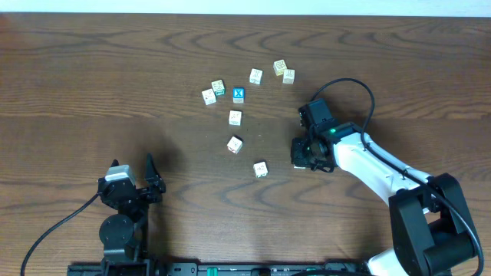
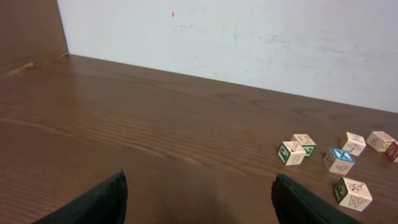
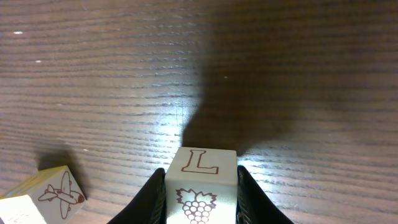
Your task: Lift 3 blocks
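My right gripper (image 1: 301, 156) is shut on a cream-white block (image 3: 200, 185) that bears a red L and a bunch of grapes; both fingers press its sides, low over the table. In the overhead view the gripper hides most of this block. Other cream blocks lie loose to its left: one (image 1: 260, 169) nearest, one (image 1: 235, 144) farther on, one (image 1: 235, 117) behind that. A block with an airplane drawing (image 3: 59, 190) lies at the lower left of the right wrist view. My left gripper (image 1: 142, 182) stands open and empty at the front left, far from all blocks.
A blue-faced cube with a white X (image 1: 238, 95), a green-tinted cube (image 1: 218, 87) and more pale cubes (image 1: 255, 76) (image 1: 288, 76) are scattered at the back centre. The left wrist view shows this cluster (image 2: 340, 160) at its right, before a white wall (image 2: 249, 37).
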You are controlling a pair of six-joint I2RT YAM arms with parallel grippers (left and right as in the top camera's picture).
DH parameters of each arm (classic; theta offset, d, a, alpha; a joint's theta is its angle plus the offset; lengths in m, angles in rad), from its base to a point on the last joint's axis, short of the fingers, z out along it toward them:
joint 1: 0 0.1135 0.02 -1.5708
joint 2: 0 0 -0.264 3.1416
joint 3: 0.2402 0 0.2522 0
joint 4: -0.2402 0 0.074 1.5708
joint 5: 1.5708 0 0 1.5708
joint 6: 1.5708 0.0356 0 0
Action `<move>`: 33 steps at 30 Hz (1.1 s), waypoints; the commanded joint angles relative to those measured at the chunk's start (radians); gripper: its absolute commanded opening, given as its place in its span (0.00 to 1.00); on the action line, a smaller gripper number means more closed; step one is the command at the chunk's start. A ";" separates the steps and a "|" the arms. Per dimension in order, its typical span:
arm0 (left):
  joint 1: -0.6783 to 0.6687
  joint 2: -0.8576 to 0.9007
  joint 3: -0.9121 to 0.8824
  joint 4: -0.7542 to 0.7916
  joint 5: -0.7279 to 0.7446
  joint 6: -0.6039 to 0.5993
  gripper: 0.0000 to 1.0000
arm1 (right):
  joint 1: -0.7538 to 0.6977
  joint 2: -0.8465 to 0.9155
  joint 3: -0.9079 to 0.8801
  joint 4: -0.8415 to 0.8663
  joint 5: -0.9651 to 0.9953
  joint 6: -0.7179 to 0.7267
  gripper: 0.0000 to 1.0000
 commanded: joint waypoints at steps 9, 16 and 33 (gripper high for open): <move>0.004 -0.005 -0.034 -0.015 0.006 0.006 0.75 | 0.116 0.006 0.003 0.119 0.015 -0.046 0.31; 0.004 -0.005 -0.034 -0.015 0.006 0.006 0.75 | 0.136 0.006 0.003 0.139 0.088 -0.045 0.33; 0.004 -0.005 -0.034 -0.015 0.006 0.006 0.75 | 0.145 0.006 0.003 0.045 0.090 -0.015 0.73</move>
